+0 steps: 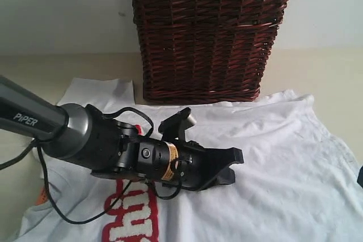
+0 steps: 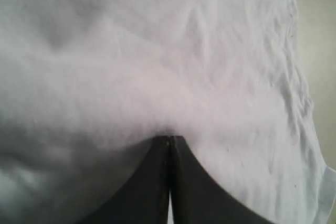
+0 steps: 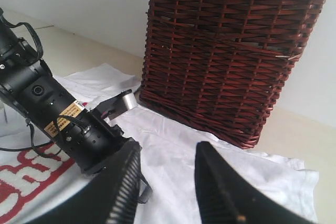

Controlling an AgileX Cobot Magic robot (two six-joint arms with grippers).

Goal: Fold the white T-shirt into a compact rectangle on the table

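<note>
My left jaws pinched shut on a soft pucker of the wrinkled white T-shirt (image 2: 220, 77), while my 2 ribbed black right jaws stood apart, empty.

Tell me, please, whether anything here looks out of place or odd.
Nothing stands out. The T-shirt lies spread and slightly wrinkled on the table before the basket, with the left gripper pinching its cloth.

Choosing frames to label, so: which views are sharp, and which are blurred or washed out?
Exterior view: soft overall, white T-shirt nearly blown out, wicker basket weave readable. Left wrist view: too close, cloth a blur, shut left fingers a dark silhouette. Right wrist view: sharpest, basket weave crisp, near right fingers slightly soft.
</note>
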